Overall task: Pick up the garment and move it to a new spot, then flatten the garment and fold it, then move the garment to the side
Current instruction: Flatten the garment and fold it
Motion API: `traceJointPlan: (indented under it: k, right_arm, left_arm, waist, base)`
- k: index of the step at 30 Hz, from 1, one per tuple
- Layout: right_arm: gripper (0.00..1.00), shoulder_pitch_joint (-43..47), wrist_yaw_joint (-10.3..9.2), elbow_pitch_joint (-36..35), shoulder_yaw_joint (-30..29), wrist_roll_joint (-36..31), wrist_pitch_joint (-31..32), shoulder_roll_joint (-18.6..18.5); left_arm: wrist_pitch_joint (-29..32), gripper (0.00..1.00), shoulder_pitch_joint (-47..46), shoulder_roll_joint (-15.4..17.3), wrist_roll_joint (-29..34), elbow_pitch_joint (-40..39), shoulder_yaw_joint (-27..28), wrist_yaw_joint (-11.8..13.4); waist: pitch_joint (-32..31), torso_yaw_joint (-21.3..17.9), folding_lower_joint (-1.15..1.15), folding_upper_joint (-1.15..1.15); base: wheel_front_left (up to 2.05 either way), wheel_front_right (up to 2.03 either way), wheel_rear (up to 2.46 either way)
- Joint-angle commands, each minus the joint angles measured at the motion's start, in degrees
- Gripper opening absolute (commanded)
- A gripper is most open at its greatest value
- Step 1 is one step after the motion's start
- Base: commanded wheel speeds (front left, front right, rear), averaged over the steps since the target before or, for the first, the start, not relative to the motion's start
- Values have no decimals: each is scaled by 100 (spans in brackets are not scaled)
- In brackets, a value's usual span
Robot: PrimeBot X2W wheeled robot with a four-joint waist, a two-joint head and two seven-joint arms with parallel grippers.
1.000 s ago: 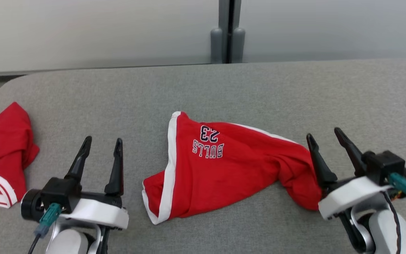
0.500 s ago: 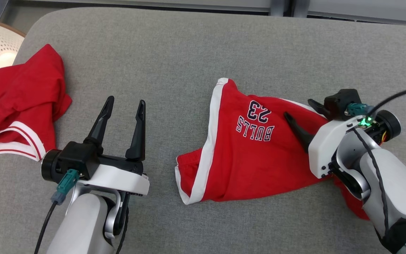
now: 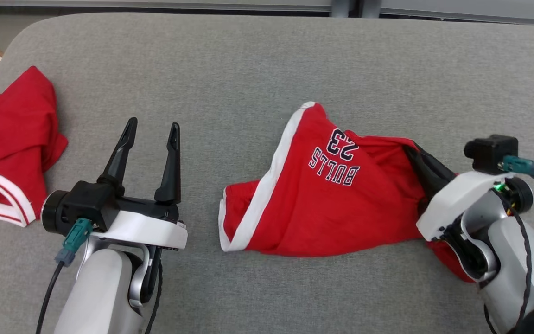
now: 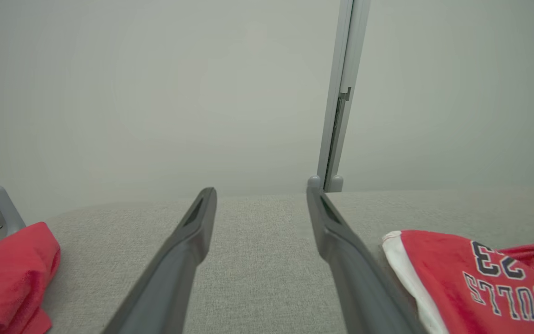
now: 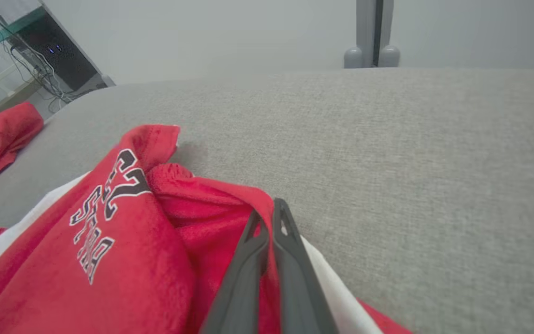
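Right gripper [image 3: 413, 149] has swung inward and pinched the garment [image 3: 322, 208].

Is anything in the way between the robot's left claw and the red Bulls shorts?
Nothing visible. Between the left gripper and the red shorts lies just bare grey cushion. The other red garment sits on the gripper's far side, out of the way. The right gripper has its jaws shut on the shorts' edge.

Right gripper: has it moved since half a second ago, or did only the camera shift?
Yes. Judged against the BULLS print, the right gripper has shifted rightward, away from it, and shut on the red garment at its edge.
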Motion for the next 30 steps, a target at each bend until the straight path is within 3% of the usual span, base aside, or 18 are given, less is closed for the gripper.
traceJointPlan:
  k: [1,7,15,16,17,18,19,30]
  right_arm:
    - [0,197,-4,-88,-170,76,-164,31]
    - [0,1226,-3,-589,-990,379,-665,419]
    - [0,2751,-8,-904,-1674,595,-658,1123]
    - [13,2835,-8,-890,-1689,608,-631,1171]
    - [44,2893,-8,-874,-1701,615,-605,1207]
    - [93,2932,-8,-860,-1704,593,-583,1231]
    - [100,2942,-8,-886,-1721,555,-638,1255]
    - [100,2474,-3,-1850,-2195,-859,-1486,1011]
  left_arm:
    - [-8,100,47,24,54,0,58,-38]
    - [-9,100,163,87,167,12,247,-86]
    - [-9,100,320,116,241,49,429,-153]
    - [-8,100,334,117,247,63,439,-156]
    - [-8,100,346,110,250,69,446,-151]
    - [-9,100,353,107,252,75,457,-157]
    - [-9,100,352,114,267,90,466,-160]
    - [-9,100,597,142,307,170,575,-138]
  waist:
    - [-77,-174,0,0]
    - [-153,-543,0,0]
    - [-241,-840,0,0]
    - [-248,-860,0,0]
    - [-259,-881,0,0]
    - [-271,-896,0,0]
    - [-282,-913,0,0]
    - [-621,-1034,0,0]
  base:
    - [0,0,0]
    - [0,0,0]
    - [0,0,0]
    - [0,0,0]
    - [0,0,0]
    - [0,0,0]
    - [0,0,0]
    - [0,0,0]
